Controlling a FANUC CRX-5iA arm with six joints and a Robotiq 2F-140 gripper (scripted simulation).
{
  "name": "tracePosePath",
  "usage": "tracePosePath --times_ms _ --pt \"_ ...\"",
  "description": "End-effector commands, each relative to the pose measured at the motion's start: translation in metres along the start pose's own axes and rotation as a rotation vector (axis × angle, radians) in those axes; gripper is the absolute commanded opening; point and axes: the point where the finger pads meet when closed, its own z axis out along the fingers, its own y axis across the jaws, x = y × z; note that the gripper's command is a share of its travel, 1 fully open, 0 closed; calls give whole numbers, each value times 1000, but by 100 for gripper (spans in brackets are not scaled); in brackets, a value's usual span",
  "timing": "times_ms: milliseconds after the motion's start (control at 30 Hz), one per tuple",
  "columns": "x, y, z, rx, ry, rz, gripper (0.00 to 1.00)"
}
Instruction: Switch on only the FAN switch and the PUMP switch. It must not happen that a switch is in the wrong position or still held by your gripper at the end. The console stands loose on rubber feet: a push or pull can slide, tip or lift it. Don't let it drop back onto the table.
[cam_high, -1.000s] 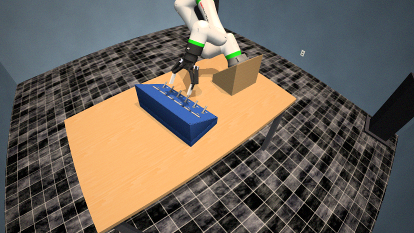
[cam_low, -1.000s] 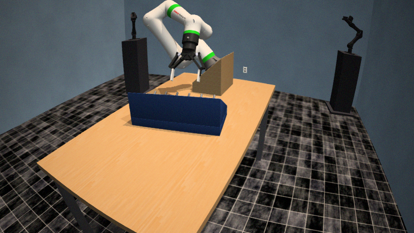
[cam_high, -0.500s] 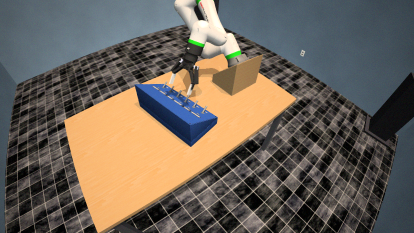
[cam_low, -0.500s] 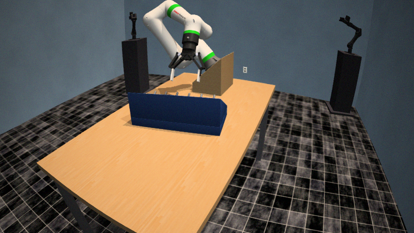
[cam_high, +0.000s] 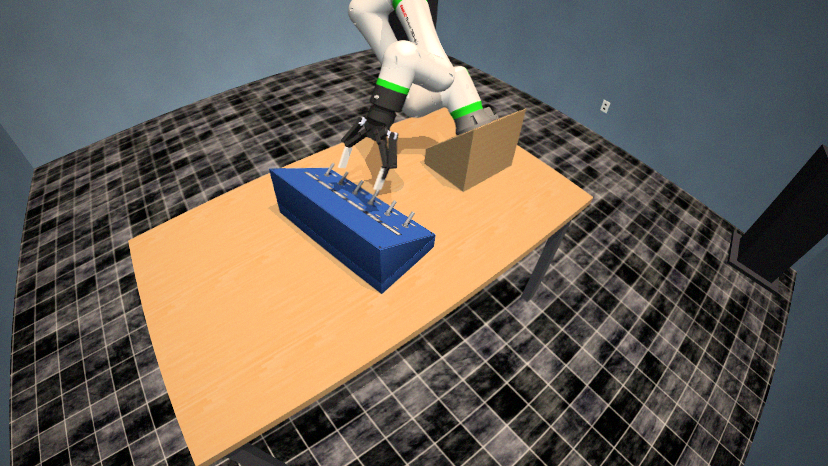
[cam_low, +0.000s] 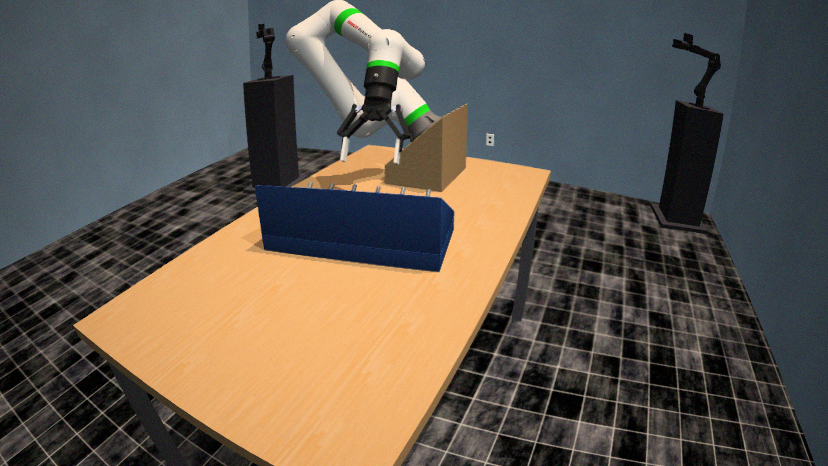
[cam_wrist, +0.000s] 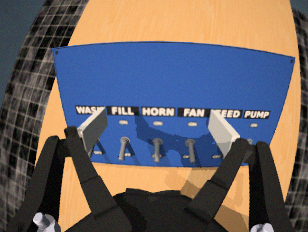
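Observation:
A blue wedge-shaped console (cam_high: 347, 237) (cam_low: 353, 222) (cam_wrist: 173, 75) stands on the wooden table (cam_high: 260, 324) (cam_low: 318, 347). Its sloped face carries a row of toggle levers labelled WASH, FILL, HORN, FAN, FEED, PUMP. The FAN lever (cam_wrist: 190, 149) (cam_high: 373, 200) leans the same way as the FILL and HORN levers. The PUMP lever (cam_high: 409, 219) is at the row's end; in the wrist view it is hidden behind my right finger, below its label (cam_wrist: 256, 114). My gripper (cam_high: 362, 173) (cam_low: 370, 155) (cam_wrist: 157, 117) is open and empty. It hangs just above the lever row, its fingers spanning from WASH to FEED.
A brown cardboard box (cam_high: 475, 153) (cam_low: 434, 156) stands on the table behind the console, close to the arm's base. Two black pedestals (cam_low: 270, 127) (cam_low: 689, 162) with small black robot arms stand on the floor beyond the table.

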Motion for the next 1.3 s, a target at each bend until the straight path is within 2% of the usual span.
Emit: tracePosePath --times_ms 0,433,833,1267 --pt "0 0 0 0 0 0 100" --pt "0 7 0 0 0 0 100" --pt "0 46 0 0 0 0 100" --pt "0 71 0 0 0 0 100"
